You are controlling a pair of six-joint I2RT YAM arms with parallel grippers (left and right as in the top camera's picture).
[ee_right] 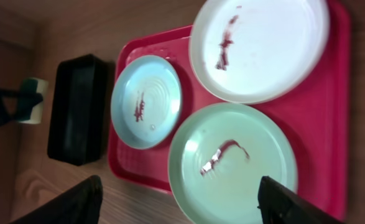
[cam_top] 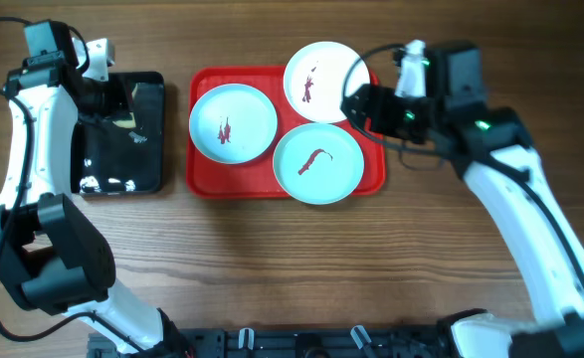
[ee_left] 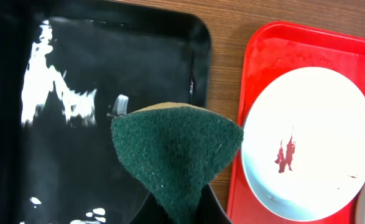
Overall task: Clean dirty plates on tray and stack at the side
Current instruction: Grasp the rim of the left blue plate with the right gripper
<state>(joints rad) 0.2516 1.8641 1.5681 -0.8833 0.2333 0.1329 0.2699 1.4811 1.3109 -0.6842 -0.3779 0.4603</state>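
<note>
The red tray holds three plates, each with a dark red smear: a pale blue-white one at left, a white one at the back, and a pale green-blue one at front right. My left gripper is shut on a green sponge above the black tray's right edge, left of the red tray. My right gripper is open and empty, hovering above the tray's right side.
A smaller black tray with wet glints lies left of the red tray. Bare wooden table surrounds both trays, with room at the front and right.
</note>
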